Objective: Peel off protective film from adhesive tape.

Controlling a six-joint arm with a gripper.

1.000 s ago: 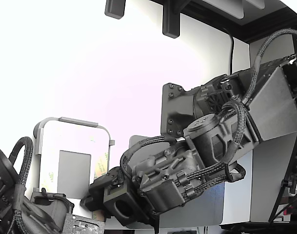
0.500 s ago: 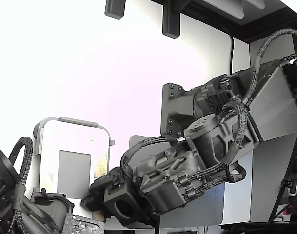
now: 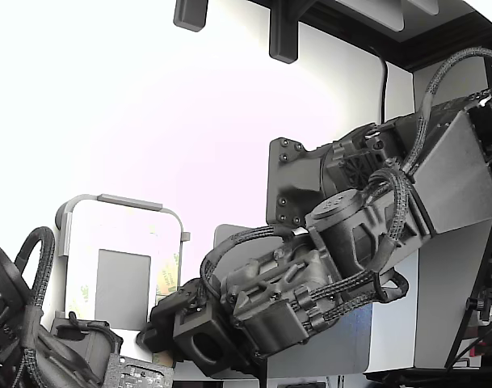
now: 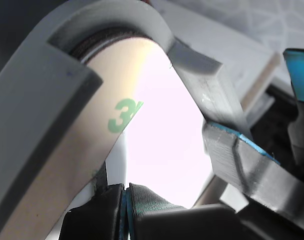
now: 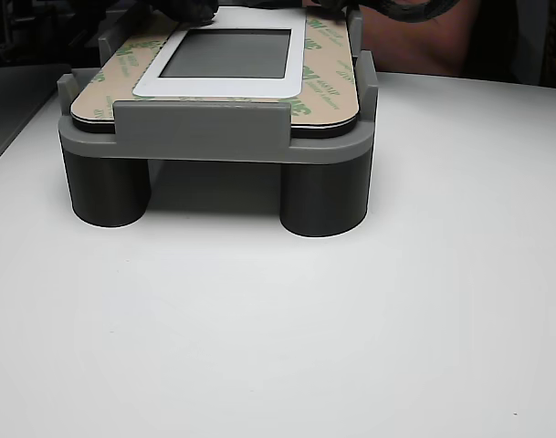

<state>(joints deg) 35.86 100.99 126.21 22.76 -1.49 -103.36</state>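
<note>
While its fingers press together at the panel's edge, the gripper [image 4: 126, 192] pinches the protective film [image 4: 87, 150].

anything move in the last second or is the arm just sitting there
Barely anything. In the exterior view the gripper and wrist have crept slightly toward that view's right, along the lower edge of the white panel. Nothing was visibly taken hold of or let go. The panel, its grey fixture and the protective film stayed where they were.
</note>
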